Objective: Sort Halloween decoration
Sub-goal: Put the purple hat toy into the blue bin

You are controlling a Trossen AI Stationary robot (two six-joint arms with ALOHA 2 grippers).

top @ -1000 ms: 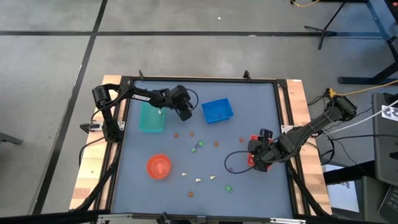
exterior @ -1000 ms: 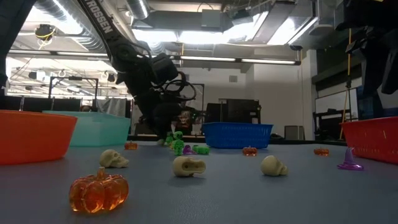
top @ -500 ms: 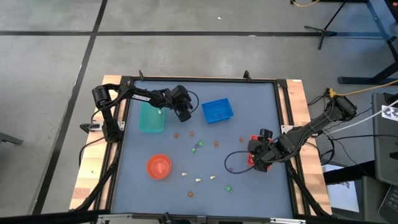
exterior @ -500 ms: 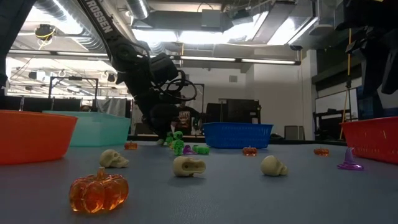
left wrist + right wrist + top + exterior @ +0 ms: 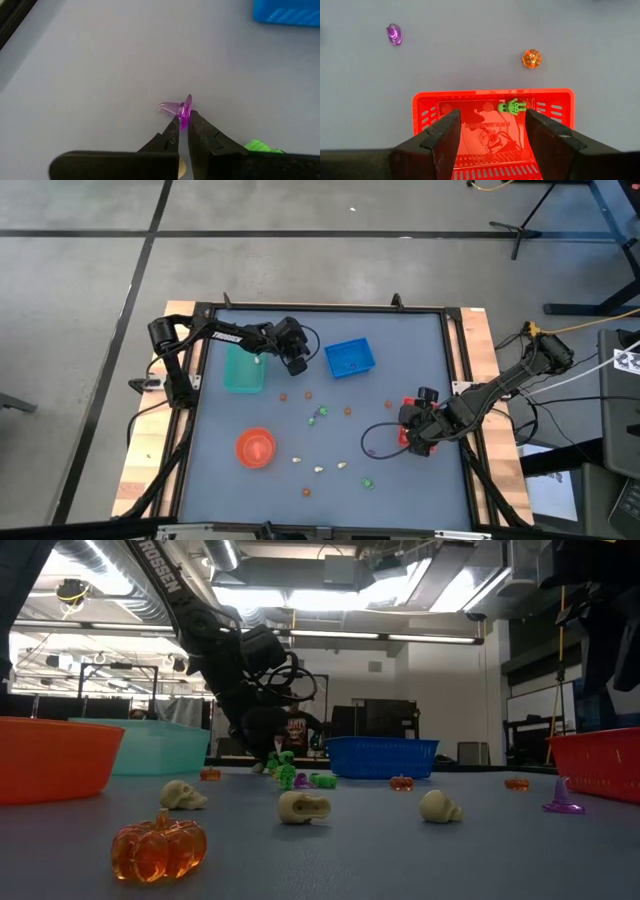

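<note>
My left gripper stands between the teal tray and the blue tray, shut on a tiny purple witch hat. My right gripper is open and empty above the red tray, where a green skeleton lies on the floor. Loose trinkets lie on the table's middle: cream skulls, orange pumpkins, green figures and another purple hat. My left gripper pinches the purple hat by its round brim, between the free ends of its two fingers. The brim stands on edge between the fingertips, and the hat's cone sticks out sideways.
An orange round bowl stands near the table's front left. An orange pumpkin lies just beyond the red tray. A raised frame runs round the table. There is bare table along the far edge.
</note>
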